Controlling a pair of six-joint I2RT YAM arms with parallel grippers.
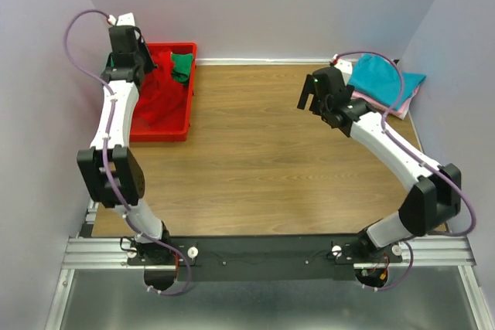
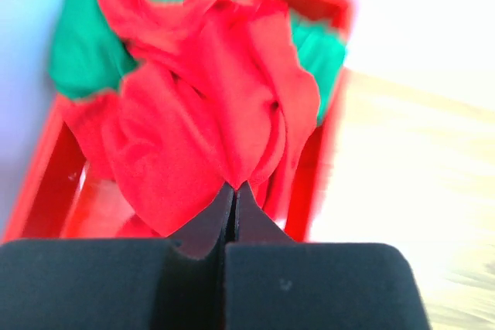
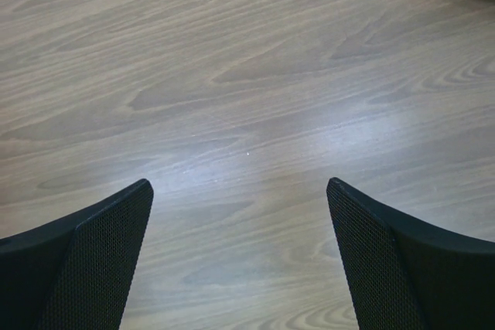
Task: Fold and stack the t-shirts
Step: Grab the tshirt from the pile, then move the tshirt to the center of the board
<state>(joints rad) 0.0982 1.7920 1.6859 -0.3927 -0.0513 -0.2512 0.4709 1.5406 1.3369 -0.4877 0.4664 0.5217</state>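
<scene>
Top view: evenly lit from overhead and sharp throughout, with only faint soft shadows seen on the table [image 1: 255, 152]. Left wrist view: badly overexposed, wood at right blown out to white. The red t-shirt [image 2: 216, 129] is fairly sharp near the fingertips, but the red bin [image 2: 31, 191] is smeared by blur. Right wrist view: sharp, with a pale sheen noted across the wood grain.
</scene>
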